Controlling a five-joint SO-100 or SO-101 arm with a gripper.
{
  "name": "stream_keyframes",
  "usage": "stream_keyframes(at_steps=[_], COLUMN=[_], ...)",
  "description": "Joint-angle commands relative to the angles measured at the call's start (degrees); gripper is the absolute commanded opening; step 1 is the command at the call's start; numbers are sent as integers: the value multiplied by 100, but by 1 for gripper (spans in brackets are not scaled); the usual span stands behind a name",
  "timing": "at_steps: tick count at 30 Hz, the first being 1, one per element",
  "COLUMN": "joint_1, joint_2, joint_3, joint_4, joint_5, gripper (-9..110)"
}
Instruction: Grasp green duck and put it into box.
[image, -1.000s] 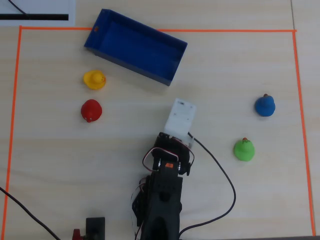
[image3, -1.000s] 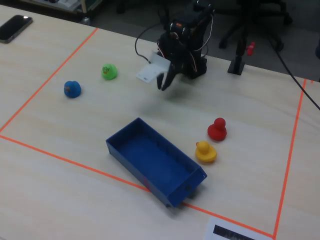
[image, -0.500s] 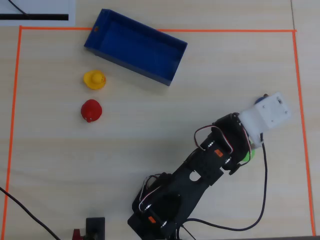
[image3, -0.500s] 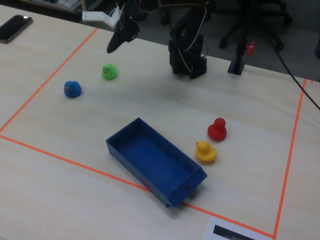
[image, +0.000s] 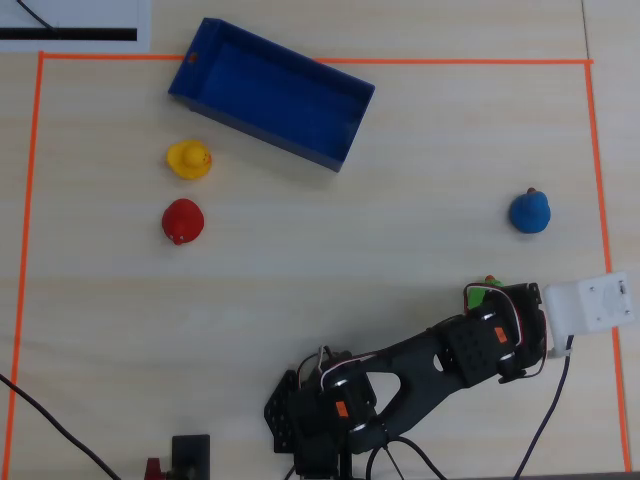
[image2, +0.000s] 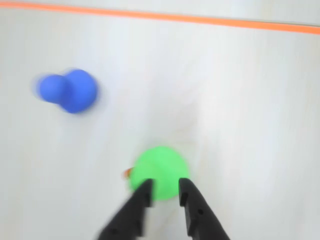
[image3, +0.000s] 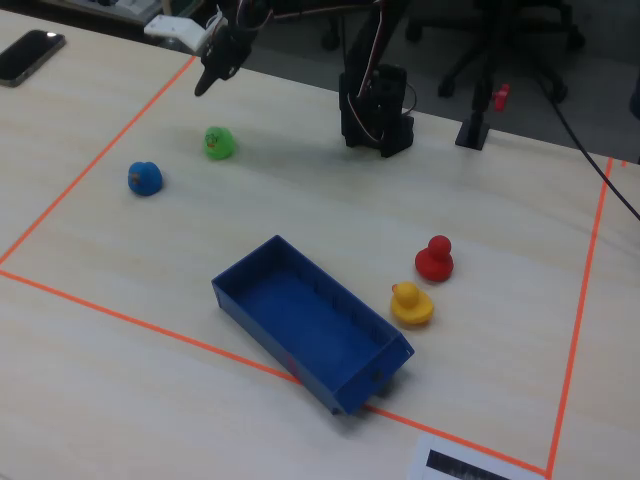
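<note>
The green duck (image3: 218, 142) sits on the light wooden table. In the overhead view only a sliver of the duck (image: 482, 295) shows beside the arm. In the wrist view the duck (image2: 159, 167) lies just beyond my black fingertips, with its small orange beak to the left. My gripper (image2: 165, 187) has its jaws a small gap apart with nothing between them. In the fixed view the gripper (image3: 207, 82) hangs above the table, short of the duck. The dark blue box (image: 205, 55) lies far off at the top of the overhead view, and it is empty (image3: 280, 350).
A blue duck (image: 530, 211) sits near the green one, to its left in the wrist view (image2: 70, 90). A yellow duck (image: 189, 159) and a red duck (image: 183, 220) sit beside the box. Orange tape (image: 600, 180) frames the work area. The arm's base (image3: 375, 110) stands at the table edge.
</note>
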Motion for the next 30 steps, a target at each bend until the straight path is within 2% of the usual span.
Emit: stream_keyframes(at_steps=[1, 4, 9, 15, 21, 30], joint_1=[158, 193, 193, 62, 18, -79], joint_2=[-158, -264, -141, 18, -35, -501], joint_3=[272, 431, 747, 1134, 1890, 1661], joint_4=[-853, -993, -905, -1055, -2127, -2382], joint_5=[-413, -598, -879, -888, -949, -729], gripper=[26, 41, 50, 52, 53, 53])
